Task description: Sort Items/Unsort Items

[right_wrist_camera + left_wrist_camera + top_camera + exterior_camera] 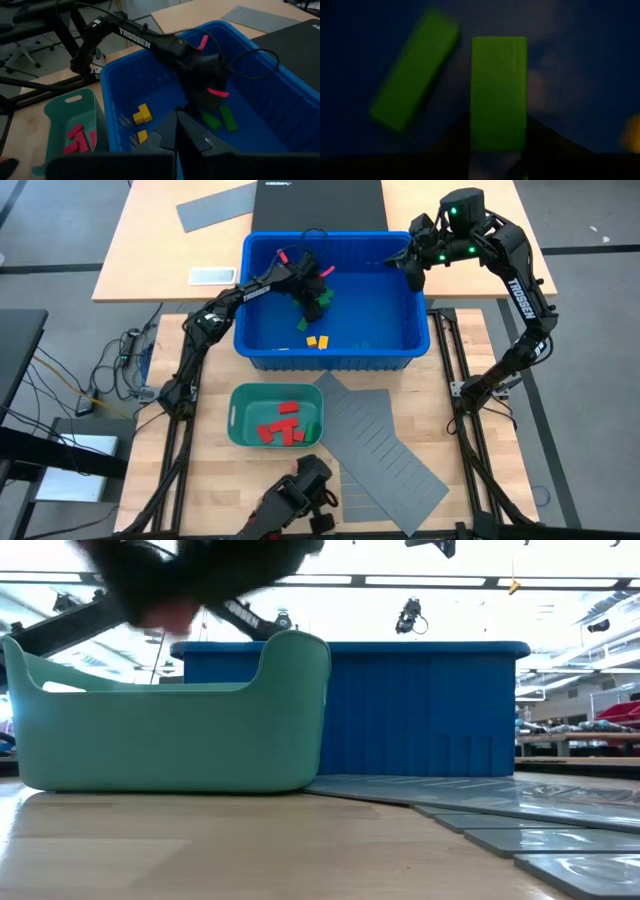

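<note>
The table [200, 470] is carrying a light wood top, with a second wood table [150, 250] standing just beyond its far edge. Sitting directly on the near table: a blue bin [330, 358] under the left gripper [318, 298], its far right corner just below the right gripper [412, 265]; a teal tray [240, 430] lying nearer than the left gripper, just in front of the bin; a grey sheet [380, 445] lying flat beside the tray, one corner touching the bin's front wall. On the far table, beyond both grippers, are lying a black mat [320, 202], a grey panel [215, 208] and a small white card [212, 276].
</note>
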`<move>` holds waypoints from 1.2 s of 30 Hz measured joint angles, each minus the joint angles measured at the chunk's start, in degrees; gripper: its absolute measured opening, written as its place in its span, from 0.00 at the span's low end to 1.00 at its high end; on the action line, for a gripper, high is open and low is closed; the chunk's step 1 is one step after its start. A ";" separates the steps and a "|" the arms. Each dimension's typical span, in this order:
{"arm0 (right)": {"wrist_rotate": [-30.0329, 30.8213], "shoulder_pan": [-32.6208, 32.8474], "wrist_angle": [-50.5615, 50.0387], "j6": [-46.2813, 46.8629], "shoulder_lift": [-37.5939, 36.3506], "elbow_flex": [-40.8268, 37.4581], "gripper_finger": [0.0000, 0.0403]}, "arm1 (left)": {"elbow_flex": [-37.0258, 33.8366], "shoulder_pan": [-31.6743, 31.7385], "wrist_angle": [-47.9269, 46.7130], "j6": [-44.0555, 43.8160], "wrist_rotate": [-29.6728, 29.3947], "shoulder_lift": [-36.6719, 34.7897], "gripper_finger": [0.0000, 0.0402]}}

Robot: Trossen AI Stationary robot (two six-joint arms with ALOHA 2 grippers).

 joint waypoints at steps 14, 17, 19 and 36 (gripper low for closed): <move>0.00 -0.04 2.56 -6.06 0.00 -0.02 0.00 | 11.44 -5.76 -23.45 -5.34 10.34 -18.75 0.32; -0.06 -0.04 2.92 -8.29 0.00 -0.02 0.00 | 11.34 -8.14 -30.40 -5.76 10.49 -23.07 0.32; -0.09 -0.31 3.48 -8.93 0.00 -0.02 0.00 | 11.31 -10.17 -36.12 -6.28 11.85 -25.70 0.32; -4.22 -2.16 4.28 -9.81 0.00 -0.02 0.00 | -11.87 -27.50 -43.49 -10.08 17.44 -30.76 0.32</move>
